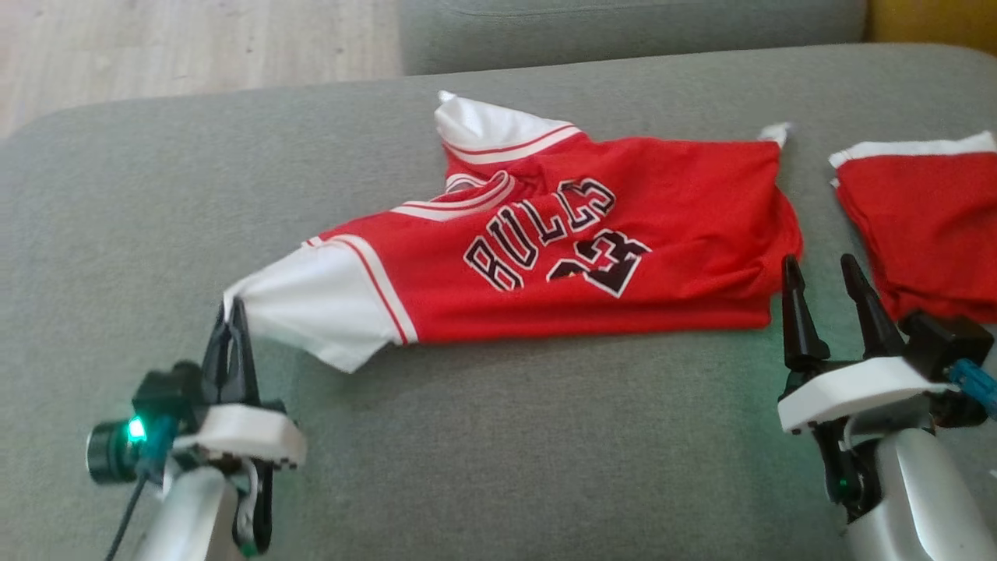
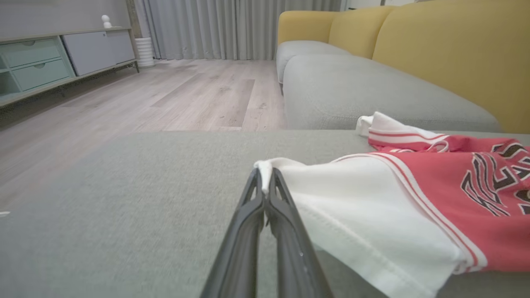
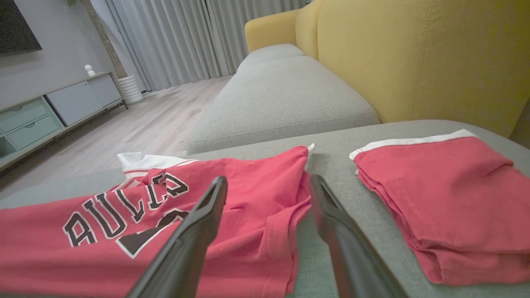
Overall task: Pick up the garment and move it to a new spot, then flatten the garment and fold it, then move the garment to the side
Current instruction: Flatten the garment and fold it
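Note:
A red jersey (image 1: 592,257) with white sleeves and black "BULLS 23" lettering lies spread across the grey cushion (image 1: 506,436), its hem crumpled at the right. My left gripper (image 1: 231,310) is shut on the tip of the near white sleeve (image 2: 352,203), whose corner is pinched between the fingers (image 2: 265,182) and pulled out to the left. My right gripper (image 1: 818,269) stands open just off the jersey's lower right hem (image 3: 273,231), its fingertips above the cloth edge and holding nothing.
A second red garment (image 1: 927,226) with a white band lies folded at the right edge of the cushion. Yellow sofa backs (image 3: 414,58) rise behind. Wooden floor (image 2: 165,95), a low cabinet (image 2: 49,62) and curtains lie beyond the cushion's far edge.

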Motion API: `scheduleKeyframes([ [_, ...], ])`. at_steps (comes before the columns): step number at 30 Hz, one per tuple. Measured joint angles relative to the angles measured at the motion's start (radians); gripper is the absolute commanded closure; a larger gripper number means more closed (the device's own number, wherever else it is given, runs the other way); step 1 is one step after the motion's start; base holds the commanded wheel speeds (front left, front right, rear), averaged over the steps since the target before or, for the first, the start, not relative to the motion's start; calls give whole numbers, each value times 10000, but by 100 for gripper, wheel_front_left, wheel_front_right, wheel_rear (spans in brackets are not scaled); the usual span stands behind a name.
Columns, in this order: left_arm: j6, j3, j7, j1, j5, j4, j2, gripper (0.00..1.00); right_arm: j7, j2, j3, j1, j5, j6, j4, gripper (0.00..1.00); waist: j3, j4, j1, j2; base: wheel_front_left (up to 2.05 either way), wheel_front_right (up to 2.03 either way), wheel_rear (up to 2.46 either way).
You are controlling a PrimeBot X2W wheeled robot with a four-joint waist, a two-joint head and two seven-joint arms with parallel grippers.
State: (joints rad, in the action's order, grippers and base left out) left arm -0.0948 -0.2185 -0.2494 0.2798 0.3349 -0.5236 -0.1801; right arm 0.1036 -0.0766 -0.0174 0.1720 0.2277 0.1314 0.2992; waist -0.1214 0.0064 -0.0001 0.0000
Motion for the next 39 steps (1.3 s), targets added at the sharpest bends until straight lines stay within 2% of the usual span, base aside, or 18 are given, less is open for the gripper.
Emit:
scheduleKeyframes([
  [3,-29,-25,107,-338,40,123,4,100,-88,-2,0,-4,2,0,-2,0,37,195,0,0,0,0,0],
  [6,201,-244,813,-626,105,92,-2,100,-119,-2,-4,-13,2,0,-2,0,54,329,0,0,0,0,0],
  [7,257,-378,1024,-733,105,77,-6,71,-125,-2,-2,-14,2,0,-2,0,49,353,0,0,0,0,0],
  [8,257,-433,1072,-845,105,90,4,0,-130,-2,4,-13,2,0,-2,0,37,363,0,0,0,0,0],
  [14,263,-341,268,-743,192,1045,10,0,-105,0,123,-5,15,0,-127,0,-78,188,0,0,0,0,0],
  [19,767,-366,8,78,150,2127,63,0,21,6,351,20,104,0,-349,0,-252,-199,0,0,0,0,0],
  [24,1325,-665,54,966,52,2127,79,0,144,38,456,84,117,0,-508,0,-494,-726,1,0,0,0,0],
  [27,1678,-966,527,1832,44,1814,61,0,240,56,495,303,165,0,-571,0,-683,-1056,1,0,0,0,0],
  [32,2161,-1847,2220,3869,128,794,-221,0,378,82,685,707,205,0,-648,0,-1157,-1490,2,0,0,0,0],
  [35,2197,-2709,3436,5188,614,77,-677,0,454,102,805,937,290,0,-665,0,-1500,-1735,3,0,0,0,0],
  [39,2266,-4383,4987,6599,2011,-320,-1559,0,614,169,1097,1373,408,0,-635,0,-1931,-2159,3,0,0,0,0],
])
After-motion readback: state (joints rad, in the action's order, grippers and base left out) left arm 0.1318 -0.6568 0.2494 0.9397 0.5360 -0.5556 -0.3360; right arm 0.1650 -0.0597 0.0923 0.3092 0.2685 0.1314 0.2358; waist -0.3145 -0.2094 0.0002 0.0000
